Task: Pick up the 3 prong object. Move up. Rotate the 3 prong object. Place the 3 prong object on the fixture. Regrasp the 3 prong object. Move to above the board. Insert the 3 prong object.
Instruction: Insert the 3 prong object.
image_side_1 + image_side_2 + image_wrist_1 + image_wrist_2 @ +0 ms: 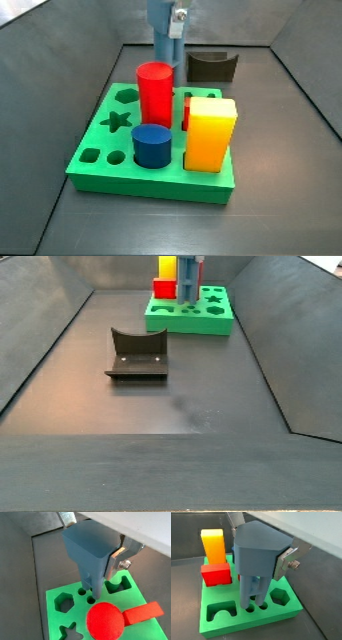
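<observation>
The steel-blue 3 prong object [90, 557] hangs upright with its prongs down, and my gripper [92, 537] is shut on its upper body. In both wrist views a silver finger [284, 560] presses each side of the 3 prong object [254, 557]. The prong tips hang above the small round holes of the green board [271, 614]. In one side view the gripper [174, 18] stands over the board's [107, 165] far part, in the other over its near part. The dark fixture [136, 354] stands bare on the floor, apart from the board [187, 324].
On the board stand a tall red cylinder [156, 90], a short dark-blue cylinder [151, 146], a yellow block [210, 132] and a red block [216, 574]. Grey bin walls slope up around the floor. The fixture [211, 67] sits just behind the board.
</observation>
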